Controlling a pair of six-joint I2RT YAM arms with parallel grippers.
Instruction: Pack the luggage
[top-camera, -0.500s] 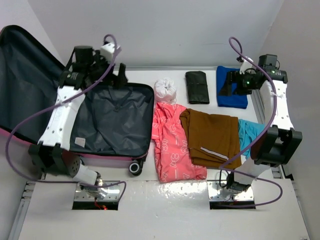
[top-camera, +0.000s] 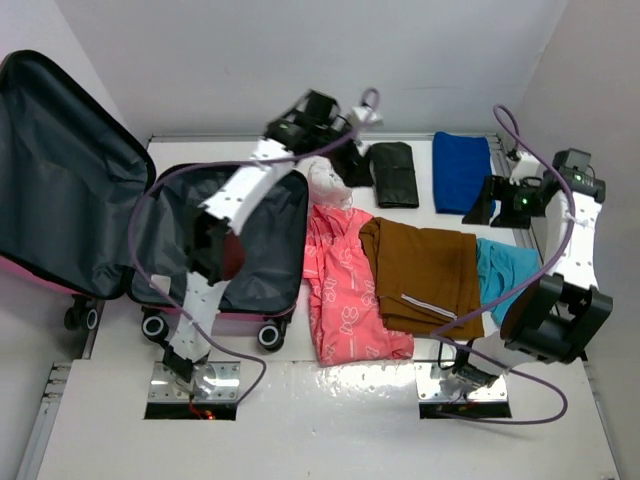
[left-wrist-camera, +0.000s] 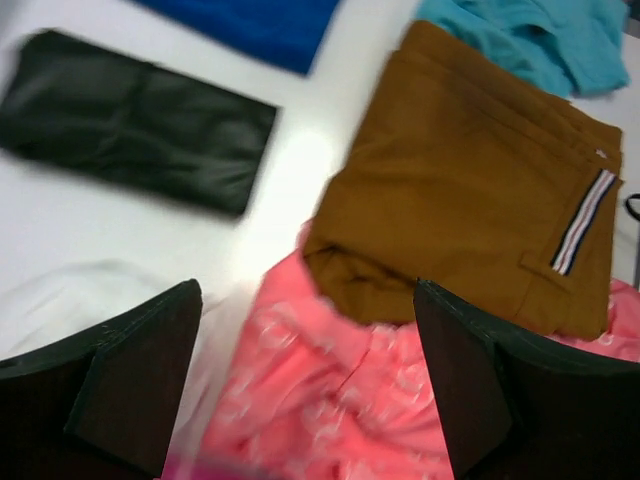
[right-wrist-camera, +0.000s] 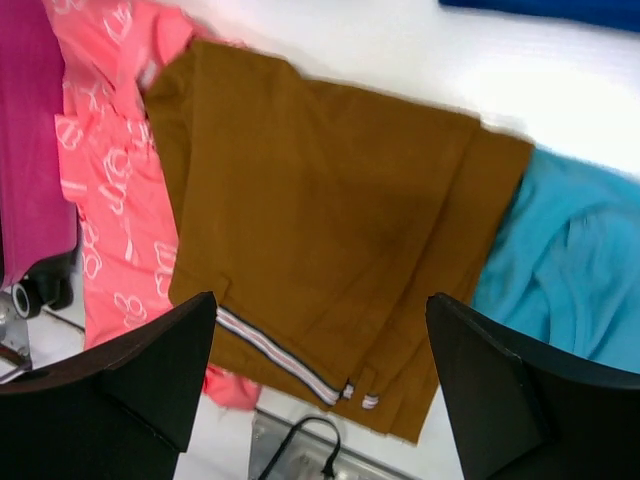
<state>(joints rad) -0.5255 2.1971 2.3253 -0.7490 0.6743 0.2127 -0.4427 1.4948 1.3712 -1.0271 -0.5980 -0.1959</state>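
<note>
Pink luggage (top-camera: 60, 180) is lying open while brown trousers (top-camera: 420, 270) and pink top (top-camera: 345, 290) are waiting outside, left gripper (left-wrist-camera: 305, 330) and right gripper (right-wrist-camera: 320, 320) hanging wide and empty.

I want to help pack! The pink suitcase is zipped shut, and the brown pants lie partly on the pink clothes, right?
Not quite. The suitcase is wide open, with its lid tipped back and its grey lining showing, as the top external view shows. The brown pants do lie partly on the pink clothes.

Matt fabric-lined luggage (top-camera: 60, 170), smooth cloth trousers (top-camera: 425, 270) (brown)
</note>
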